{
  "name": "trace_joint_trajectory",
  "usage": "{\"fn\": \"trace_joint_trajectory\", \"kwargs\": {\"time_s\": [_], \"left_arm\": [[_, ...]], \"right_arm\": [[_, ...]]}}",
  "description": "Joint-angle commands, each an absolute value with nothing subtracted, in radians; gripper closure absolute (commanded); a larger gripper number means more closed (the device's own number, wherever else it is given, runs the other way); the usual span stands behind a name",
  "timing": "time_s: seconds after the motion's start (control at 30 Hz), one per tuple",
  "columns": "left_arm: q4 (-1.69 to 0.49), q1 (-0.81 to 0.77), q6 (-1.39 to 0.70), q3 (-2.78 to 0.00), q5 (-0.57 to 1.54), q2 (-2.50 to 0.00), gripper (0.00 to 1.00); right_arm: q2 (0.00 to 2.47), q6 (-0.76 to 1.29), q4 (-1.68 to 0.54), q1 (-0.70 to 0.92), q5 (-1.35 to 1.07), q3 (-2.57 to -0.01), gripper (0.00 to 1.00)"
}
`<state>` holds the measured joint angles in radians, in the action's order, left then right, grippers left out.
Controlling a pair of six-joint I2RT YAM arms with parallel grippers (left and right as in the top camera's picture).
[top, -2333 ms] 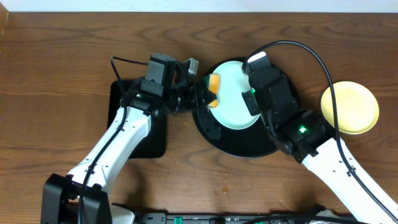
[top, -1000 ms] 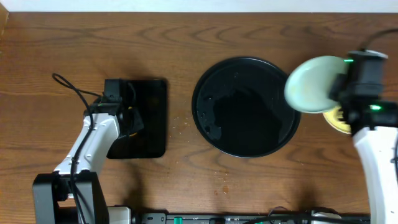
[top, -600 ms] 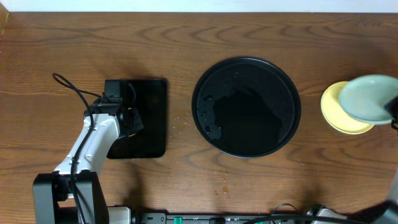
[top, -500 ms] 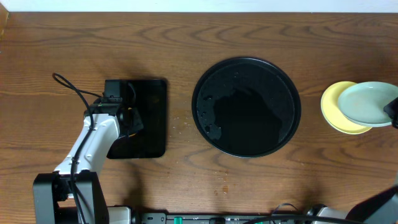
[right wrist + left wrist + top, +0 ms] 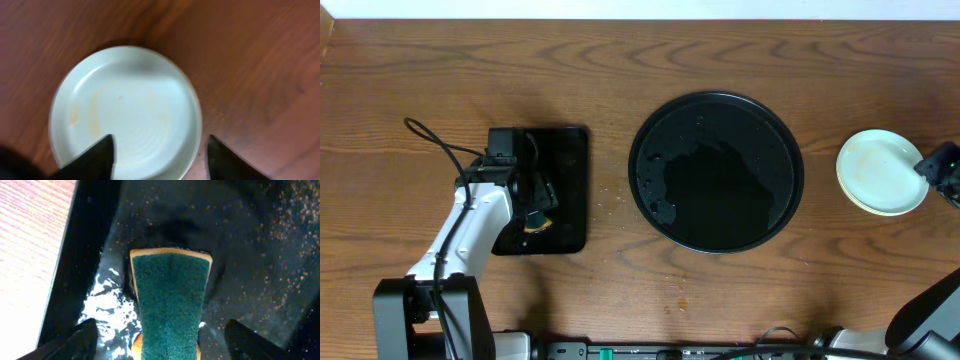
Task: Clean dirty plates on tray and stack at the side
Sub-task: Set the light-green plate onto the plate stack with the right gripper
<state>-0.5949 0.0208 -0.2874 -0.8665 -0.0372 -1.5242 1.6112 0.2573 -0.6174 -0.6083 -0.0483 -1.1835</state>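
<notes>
The round black tray (image 5: 716, 172) lies mid-table with no plate on it. Of the plates, a pale blue-white one (image 5: 882, 170) rests on a yellow one whose rim (image 5: 863, 203) peeks out, to the right of the tray. The right wrist view shows faint brown smears on the top plate (image 5: 125, 105). My right gripper (image 5: 160, 160) hangs open over its right edge, fingers apart from it. My left gripper (image 5: 167, 347) is open over a green-and-yellow sponge (image 5: 170, 300), which lies loose between the fingers on the rectangular tray.
The small rectangular black tray (image 5: 560, 160) sits left of the round tray, wet and speckled with crumbs (image 5: 280, 240) inside. A few crumbs (image 5: 612, 198) lie on the wood between the two trays. My right arm (image 5: 945, 172) is at the table's far right edge.
My right gripper carried the pale plate rightwards, set it on the yellow plate and opened. My left gripper opened and released the sponge onto the rectangular tray.
</notes>
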Motion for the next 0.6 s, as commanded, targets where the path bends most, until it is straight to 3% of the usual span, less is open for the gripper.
{"fn": "trace_joint_trajectory", "kwargs": {"time_s": [0.0,0.07,0.17,0.57], "left_arm": [[-0.596,0.023,-0.285,-0.866,-0.057,-1.523,0.17],[-0.596,0.023,-0.285,-0.866,-0.057,-1.523,0.17],[-0.596,0.023,-0.285,-0.866,-0.057,-1.523,0.16],[-0.596,0.023,-0.285,-0.866,-0.057,-1.523,0.12]], "right_arm": [[1.608,0.205,-0.638,-0.567,-0.246,-1.193,0.33],[1.608,0.15,-0.653,-0.527,-0.337,-1.193,0.24],[1.608,0.095,-0.676,-0.435,-0.402,-1.193,0.01],[1.608,0.073,-0.751,-0.082,-0.397,-1.193,0.01]]}}
